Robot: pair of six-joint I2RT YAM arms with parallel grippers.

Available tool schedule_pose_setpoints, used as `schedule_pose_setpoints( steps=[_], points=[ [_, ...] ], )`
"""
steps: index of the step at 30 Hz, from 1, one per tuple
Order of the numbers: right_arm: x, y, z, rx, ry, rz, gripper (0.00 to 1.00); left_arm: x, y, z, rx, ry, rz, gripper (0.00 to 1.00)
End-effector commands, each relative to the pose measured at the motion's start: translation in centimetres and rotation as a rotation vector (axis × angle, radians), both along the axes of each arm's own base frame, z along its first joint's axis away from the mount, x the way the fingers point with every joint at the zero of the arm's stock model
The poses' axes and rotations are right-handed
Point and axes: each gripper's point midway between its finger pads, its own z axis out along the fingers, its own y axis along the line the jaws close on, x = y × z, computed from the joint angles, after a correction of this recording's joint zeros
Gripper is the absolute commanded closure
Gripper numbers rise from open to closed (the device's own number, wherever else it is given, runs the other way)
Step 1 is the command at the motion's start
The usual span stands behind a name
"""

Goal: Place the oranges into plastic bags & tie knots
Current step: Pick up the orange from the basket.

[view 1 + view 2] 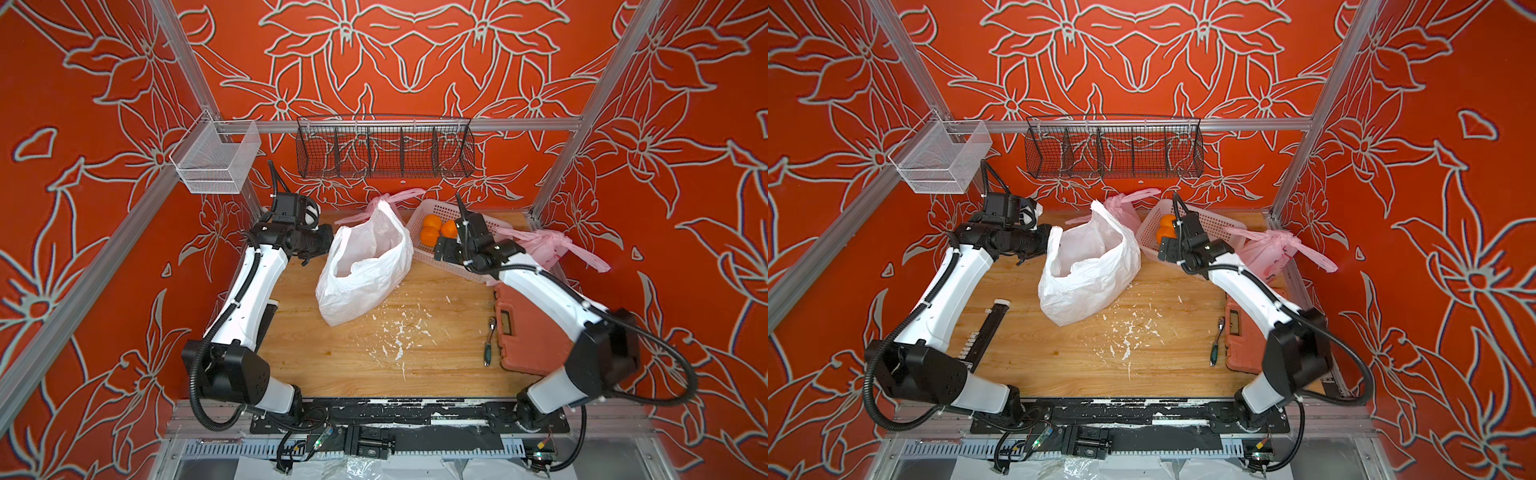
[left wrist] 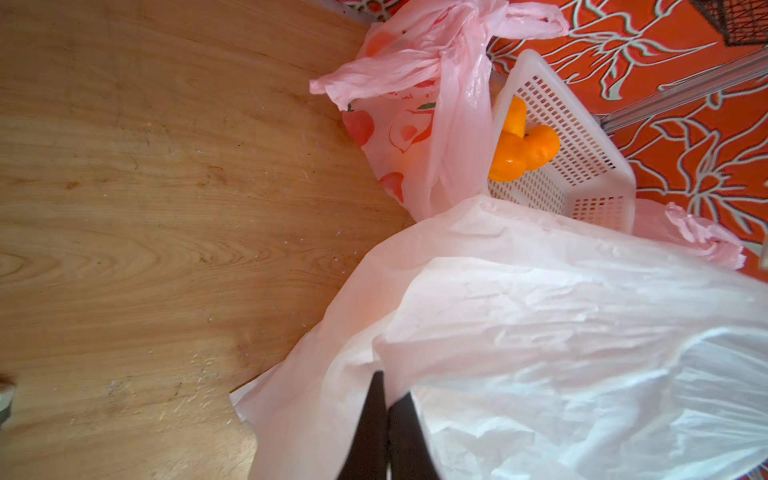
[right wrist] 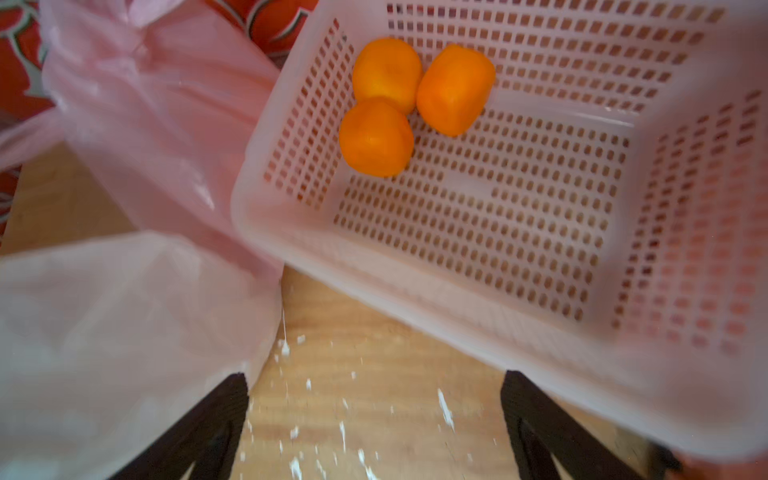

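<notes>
A plain white plastic bag (image 1: pixel 365 266) stands open mid-table. My left gripper (image 2: pixel 390 388) is shut on its rim at the bag's left side (image 1: pixel 329 243). Three oranges (image 1: pixel 434 230) lie together in a corner of the white perforated basket (image 1: pixel 440 208), and the right wrist view shows them too (image 3: pixel 386 104). My right gripper (image 3: pixel 374 376) is open and holds nothing. It hovers above the table at the basket's near edge (image 1: pixel 444 249). A pink bag (image 1: pixel 386 201) with its handles knotted sits behind the white bag. Another pink bag (image 1: pixel 536 249) lies at the right, its knot (image 1: pixel 559 241) showing.
An orange tool case (image 1: pixel 528 332) lies at the table's right edge under my right arm, with a small ratchet tool (image 1: pixel 490 340) beside it. White flecks (image 1: pixel 399 332) dot the wood. A black wire rack (image 1: pixel 384 151) and a white mesh bin (image 1: pixel 216 160) hang on the rails.
</notes>
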Motion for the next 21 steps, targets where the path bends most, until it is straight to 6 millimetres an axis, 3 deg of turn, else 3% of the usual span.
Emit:
schedule_pose_setpoints(
  steps=[1, 3, 9, 17, 21],
  points=[
    [3.8, 0.6, -2.7, 0.058, 0.055, -0.065, 0.03, -1.5, 1.1, -1.6, 0.097, 0.068, -0.011, 1.00],
    [6.3, 1.2, -4.2, 0.085, 0.092, -0.085, 0.02, -1.7, 1.2, -1.5, 0.117, 0.061, -0.015, 1.00],
    [11.2, 1.7, -8.3, 0.077, 0.160, -0.151, 0.02, -2.0, 0.9, -1.4, 0.120, 0.058, -0.029, 1.00],
    [15.2, 2.2, -12.1, 0.042, 0.194, -0.179, 0.02, -2.3, 0.6, -1.0, 0.103, 0.046, -0.041, 1.00],
    [16.0, 1.6, -13.7, -0.011, 0.231, -0.206, 0.03, -2.4, 0.4, -0.9, 0.095, 0.046, -0.046, 1.00]
  ],
)
